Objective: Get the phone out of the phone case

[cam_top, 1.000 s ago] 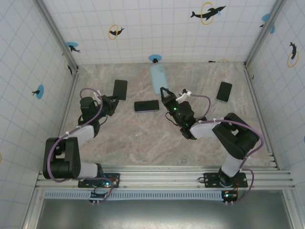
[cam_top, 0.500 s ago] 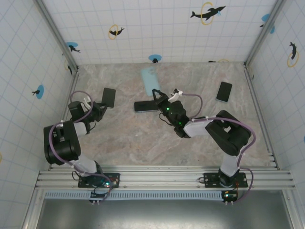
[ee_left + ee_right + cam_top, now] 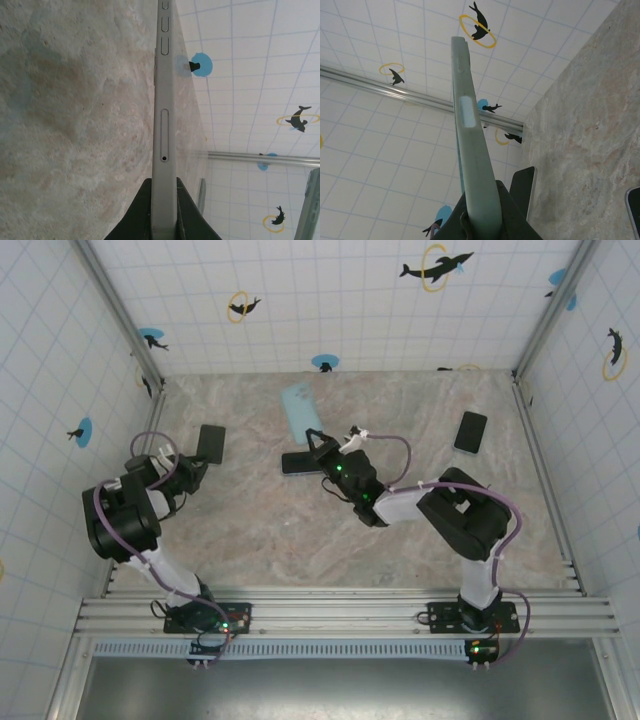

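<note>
While the left pincer pinches the phone by its end over the desk, left side, the right pincer nips the teal phone case. The phone's likely stiff and slick, so squeeze the flat faces!

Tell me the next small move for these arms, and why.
The phone is clamped edge-on in the left gripper. The pale blue case sits in the right gripper, well apart from the phone, so the separation looks done. The likely next move is to lower the left arm and lay the phone flat on the table, then release it.
</note>
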### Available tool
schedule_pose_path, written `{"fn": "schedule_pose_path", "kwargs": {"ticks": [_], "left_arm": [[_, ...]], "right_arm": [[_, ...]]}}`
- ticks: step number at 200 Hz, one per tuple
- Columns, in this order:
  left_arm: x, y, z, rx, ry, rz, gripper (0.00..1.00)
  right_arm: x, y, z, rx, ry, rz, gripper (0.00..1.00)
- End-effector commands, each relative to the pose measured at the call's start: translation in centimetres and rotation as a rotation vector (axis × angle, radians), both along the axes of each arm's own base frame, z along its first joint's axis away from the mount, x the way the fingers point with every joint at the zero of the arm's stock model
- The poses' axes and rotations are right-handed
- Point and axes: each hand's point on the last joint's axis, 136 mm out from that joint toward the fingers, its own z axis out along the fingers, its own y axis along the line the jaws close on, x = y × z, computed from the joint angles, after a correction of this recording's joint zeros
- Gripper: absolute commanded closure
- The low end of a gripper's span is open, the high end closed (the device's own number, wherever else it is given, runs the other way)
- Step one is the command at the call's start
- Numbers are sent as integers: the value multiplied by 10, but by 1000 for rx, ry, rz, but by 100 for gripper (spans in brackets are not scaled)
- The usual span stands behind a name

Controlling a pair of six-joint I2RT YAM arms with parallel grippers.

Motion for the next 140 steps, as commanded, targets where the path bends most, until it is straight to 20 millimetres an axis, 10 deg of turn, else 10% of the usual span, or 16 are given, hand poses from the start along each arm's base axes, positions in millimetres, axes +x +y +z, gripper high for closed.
{"fn": "schedule_pose_path", "kwargs": {"ticks": [1,140], "left_arm": [[7,1,12,26,-89,-50,100],[16,7,-27,-49,25,-27,100]], "right_arm": [[2,10,7,23,-7,5,100],[3,18,-1,23,7,26,100]]}}
